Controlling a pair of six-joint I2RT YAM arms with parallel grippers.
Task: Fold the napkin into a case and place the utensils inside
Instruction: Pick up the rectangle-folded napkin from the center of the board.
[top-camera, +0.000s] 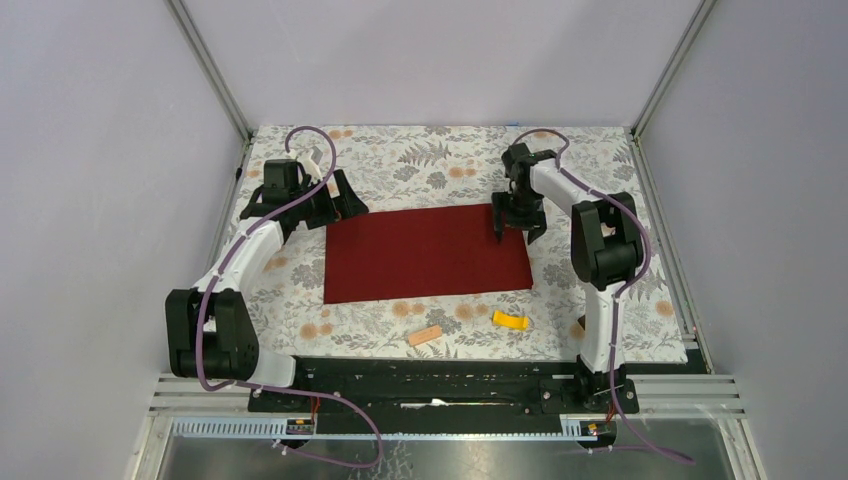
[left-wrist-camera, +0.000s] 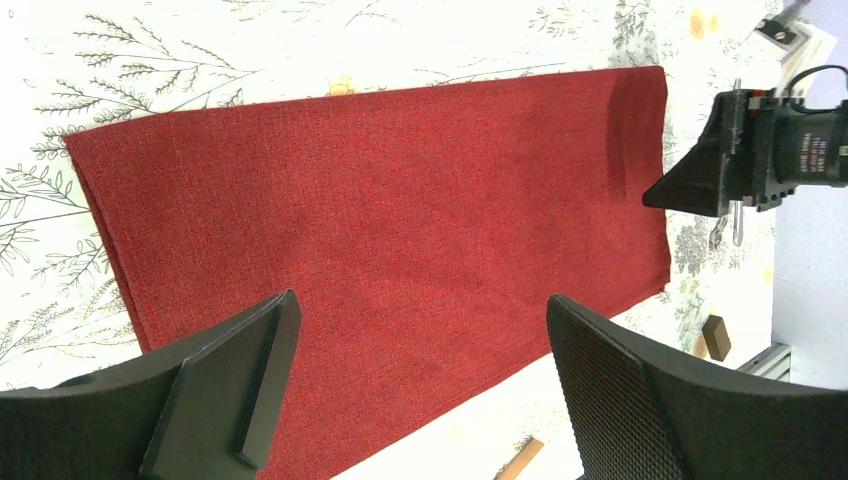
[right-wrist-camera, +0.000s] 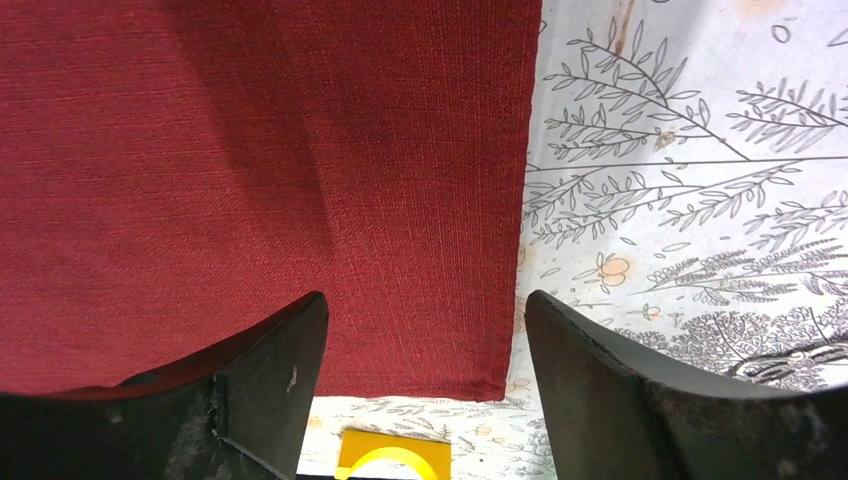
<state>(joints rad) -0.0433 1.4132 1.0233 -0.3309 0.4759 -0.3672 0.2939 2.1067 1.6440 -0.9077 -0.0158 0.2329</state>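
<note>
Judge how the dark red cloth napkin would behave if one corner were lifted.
The dark red woven cloth napkin lies thin and flat on the floral tablecloth, so a lifted corner would probably drape limply. Its coarse weave suggests little slipping. Pushed, it likely bunches rather than slides.

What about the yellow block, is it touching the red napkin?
Apart. The top view shows a strip of flowery tablecloth between the yellow block and the near edge of the napkin.

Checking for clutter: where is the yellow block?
In the top view, the yellow block lies just off the near right corner of the napkin, with the tan block to its left.
</note>
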